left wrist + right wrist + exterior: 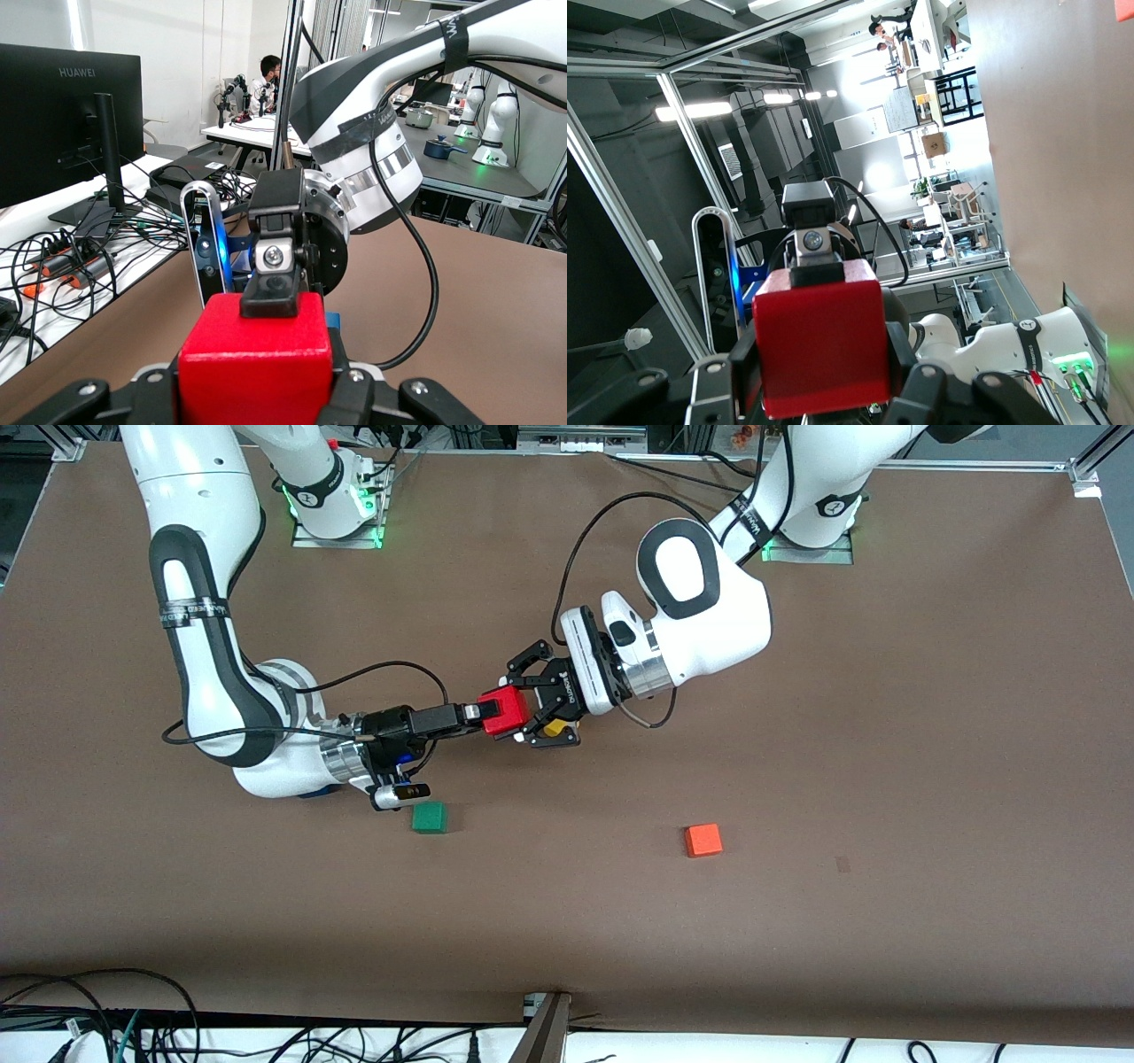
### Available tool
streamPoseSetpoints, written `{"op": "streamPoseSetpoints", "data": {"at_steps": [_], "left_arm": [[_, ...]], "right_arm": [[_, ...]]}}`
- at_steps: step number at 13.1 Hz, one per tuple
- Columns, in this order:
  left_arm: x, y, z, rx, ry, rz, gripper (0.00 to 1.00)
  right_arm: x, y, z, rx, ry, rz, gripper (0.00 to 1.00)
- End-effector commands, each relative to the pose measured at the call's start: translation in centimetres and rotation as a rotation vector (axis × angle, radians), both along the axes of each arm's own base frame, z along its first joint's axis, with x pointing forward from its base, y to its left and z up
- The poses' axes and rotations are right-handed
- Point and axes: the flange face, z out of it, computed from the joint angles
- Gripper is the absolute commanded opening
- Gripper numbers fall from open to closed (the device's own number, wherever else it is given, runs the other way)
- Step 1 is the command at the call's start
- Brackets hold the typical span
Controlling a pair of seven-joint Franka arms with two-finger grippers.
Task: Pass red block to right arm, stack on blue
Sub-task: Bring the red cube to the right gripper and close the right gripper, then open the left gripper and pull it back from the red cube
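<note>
The red block (503, 713) is held in the air over the middle of the table, between both grippers. My left gripper (524, 710) grips it from the left arm's end; both pads touch its sides in the left wrist view (257, 390). My right gripper (483, 713) is closing on it from the right arm's end, and its slim fingers (285, 292) reach over the block (257, 354). The right wrist view shows the block (819, 345) between that gripper's pads (824, 385). The blue cube is mostly hidden; a blue sliver (314, 791) shows under the right arm's wrist.
A green cube (430, 817) lies on the brown table, nearer to the front camera than the right wrist. An orange cube (702, 840) lies toward the left arm's end. A yellow piece (556, 728) shows under the left gripper.
</note>
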Motion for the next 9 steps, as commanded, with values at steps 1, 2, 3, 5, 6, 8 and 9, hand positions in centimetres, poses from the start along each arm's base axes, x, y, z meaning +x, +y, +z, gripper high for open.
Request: {"op": "streamPoseSetpoints", "data": {"at_steps": [1, 2, 3, 5, 6, 8, 9], "left_arm": [[0.2, -0.3, 0.4, -0.014, -0.019, 0.012, 1.00], [0.3, -0.1, 0.7, -0.015, -0.024, 0.014, 1.00], [0.3, -0.1, 1.0, -0.019, -0.025, 0.013, 1.00], [0.0, 0.0, 2.1, -0.039, 0.009, 0.025, 1.00], [-0.3, 0.1, 2.9, -0.048, 0.036, 0.037, 1.00], [-0.1, 0.8, 4.5, -0.071, 0.074, 0.067, 1.00], [0.0, 0.9, 4.7, -0.074, 0.077, 0.070, 1.00]], "right_arm": [[0.0, -0.7, 0.8, 0.016, 0.006, -0.023, 0.00], [0.0, -0.7, 0.9, 0.016, 0.005, -0.024, 0.00], [0.2, -1.1, 0.9, 0.011, 0.002, -0.029, 0.00], [1.0, -3.4, 0.6, -0.040, -0.023, -0.041, 0.00], [1.3, -4.8, 0.6, -0.088, -0.042, -0.031, 0.00], [2.0, -7.5, 0.5, -0.193, -0.083, -0.014, 0.00], [2.4, -9.5, 0.6, -0.275, -0.109, 0.002, 0.00]]}}
